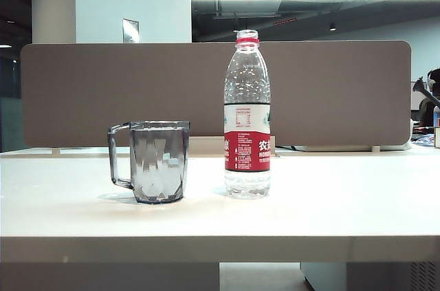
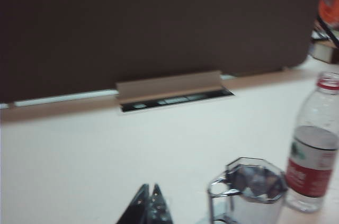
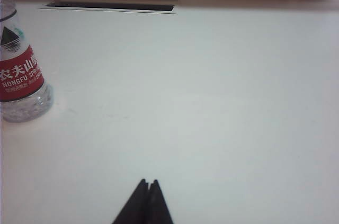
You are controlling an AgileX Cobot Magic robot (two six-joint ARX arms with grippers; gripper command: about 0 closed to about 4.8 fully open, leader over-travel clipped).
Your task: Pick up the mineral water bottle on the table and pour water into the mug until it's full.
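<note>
left tool point(image 2: 150, 195): well above the counter point(image 1: 330, 215), short of the mug; tips pressed together, empty.
mug point(image 1: 158, 162): upright, left of centre on the counter, handle pointing left in the exterior view. Smoky faceted plastic; looks filled, but the level is hard to read through the facets. Probably light and rigid, would slide if bumped. No need to lift it.
mineral water bottle point(image 1: 247, 115): upright just right of the mug, a gap between them, not touching. Cap off, red neck ring showing. Looks nearly empty, only a little water near the base at most, so judge it light and tippy.
grip point: thin clear wall will likely dent under a hard squeeze, and the film label may be slick. Best hold is probably mid-body on the red label band or just above it, jaws either side, moderate force. Avoid the tapered shoulder.
right tool point(image 3: 146, 189): over bare counter right of the bottle, well apart from it; tips closed tight, nothing held.
</note>
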